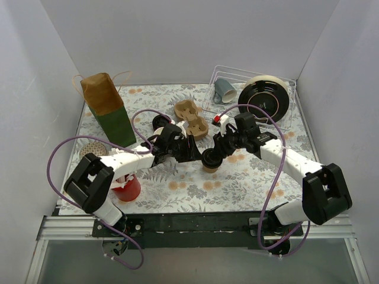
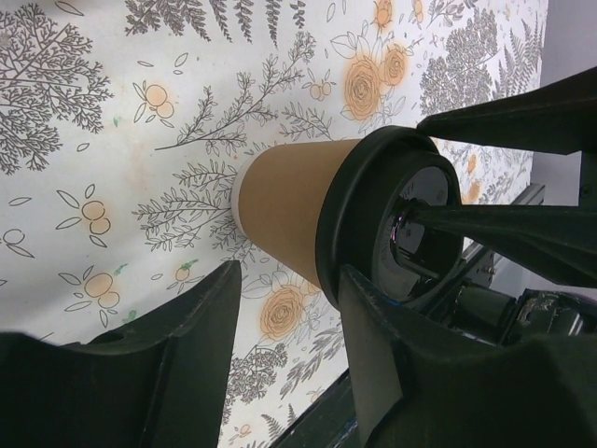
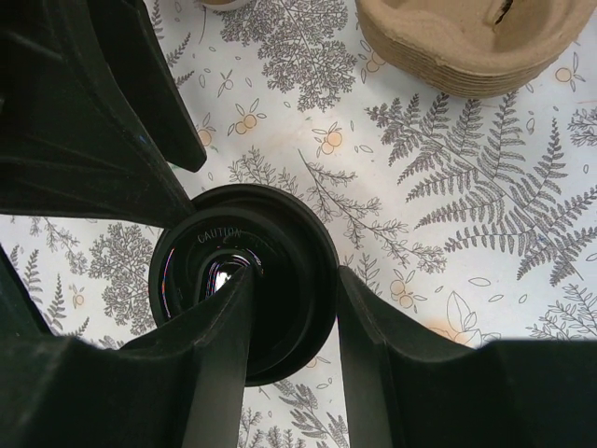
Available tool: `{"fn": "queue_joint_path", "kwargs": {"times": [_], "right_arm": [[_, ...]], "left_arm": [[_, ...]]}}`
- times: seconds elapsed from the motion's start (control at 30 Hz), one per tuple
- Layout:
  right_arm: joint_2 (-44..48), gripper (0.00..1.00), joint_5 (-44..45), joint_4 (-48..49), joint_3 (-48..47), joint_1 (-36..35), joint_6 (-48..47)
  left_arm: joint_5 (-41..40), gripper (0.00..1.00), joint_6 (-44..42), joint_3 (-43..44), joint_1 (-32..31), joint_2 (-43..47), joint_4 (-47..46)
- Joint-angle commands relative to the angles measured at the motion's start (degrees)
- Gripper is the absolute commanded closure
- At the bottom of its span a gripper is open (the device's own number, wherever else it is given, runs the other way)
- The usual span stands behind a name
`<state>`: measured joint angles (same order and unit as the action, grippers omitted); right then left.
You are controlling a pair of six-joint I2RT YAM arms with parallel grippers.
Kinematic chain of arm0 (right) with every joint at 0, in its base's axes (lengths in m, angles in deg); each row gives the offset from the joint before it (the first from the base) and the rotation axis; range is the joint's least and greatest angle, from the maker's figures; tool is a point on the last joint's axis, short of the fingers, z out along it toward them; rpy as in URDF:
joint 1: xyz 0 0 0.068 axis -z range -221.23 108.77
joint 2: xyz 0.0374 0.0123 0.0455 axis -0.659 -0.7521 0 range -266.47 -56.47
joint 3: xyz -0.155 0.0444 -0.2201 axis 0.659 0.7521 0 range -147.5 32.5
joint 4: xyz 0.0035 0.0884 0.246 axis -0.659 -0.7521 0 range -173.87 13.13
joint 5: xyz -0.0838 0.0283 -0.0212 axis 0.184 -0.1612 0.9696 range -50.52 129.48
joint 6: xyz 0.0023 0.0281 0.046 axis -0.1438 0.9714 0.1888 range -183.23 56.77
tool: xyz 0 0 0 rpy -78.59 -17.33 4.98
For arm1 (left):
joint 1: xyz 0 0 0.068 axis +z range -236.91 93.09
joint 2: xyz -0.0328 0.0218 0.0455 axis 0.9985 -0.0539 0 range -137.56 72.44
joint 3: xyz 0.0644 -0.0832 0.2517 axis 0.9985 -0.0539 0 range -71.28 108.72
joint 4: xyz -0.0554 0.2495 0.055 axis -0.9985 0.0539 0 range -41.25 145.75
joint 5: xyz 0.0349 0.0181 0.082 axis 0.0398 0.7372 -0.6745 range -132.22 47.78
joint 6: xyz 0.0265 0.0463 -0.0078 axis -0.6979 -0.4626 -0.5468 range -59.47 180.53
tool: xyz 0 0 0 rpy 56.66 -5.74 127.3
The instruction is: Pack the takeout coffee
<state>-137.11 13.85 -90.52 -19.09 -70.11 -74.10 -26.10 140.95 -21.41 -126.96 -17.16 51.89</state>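
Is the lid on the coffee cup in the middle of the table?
On: the black lid caps the tan cup at its mouth in both wrist views. Fully snapped down, cannot tell.

Red cup mostly clear of left arm; pulp tray cropped at top; lid partly under right pincer.

Top external: high behind the arms, looking down over the whole table. Left wrist: very close, side-on to the lidded kraft cup. Right wrist: very close, straight down onto it. All three views share that cup.
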Motion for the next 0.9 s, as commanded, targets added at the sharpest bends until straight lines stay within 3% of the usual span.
{"fn": "queue_joint_path", "kwargs": {"times": [0.0, 0.13, 0.4, 0.67, 0.87], "right_arm": [[-3.1, 0.61, 3.1, -6.8, 5.6, -0.9, -1.1], [-3.2, 0.62, 4.4, -7.2, 5.5, -0.9, -0.6], [-1.7, 0.62, 4.5, -7.3, 4.5, -0.9, -1.0], [-1.9, 0.61, 5.8, -9.4, 1.2, -0.9, 0.9], [-1.3, 0.61, 12.3, -10.8, 1.4, -0.9, 5.4]], "left_arm": [[-12.7, 0.56, -0.4, -2.4, -2.7, -5.8, 8.9], [-15.1, 0.56, 0.1, -3.5, -3.4, -5.7, 10.5], [-16.7, 0.46, -0.4, 1.5, -3.5, 6.9, 14.0], [-16.2, 0.38, -1.1, 8.9, -3.4, 8.7, 18.0], [-17.0, 0.33, -2.5, 11.4, -3.5, 10.1, 20.2]]}}
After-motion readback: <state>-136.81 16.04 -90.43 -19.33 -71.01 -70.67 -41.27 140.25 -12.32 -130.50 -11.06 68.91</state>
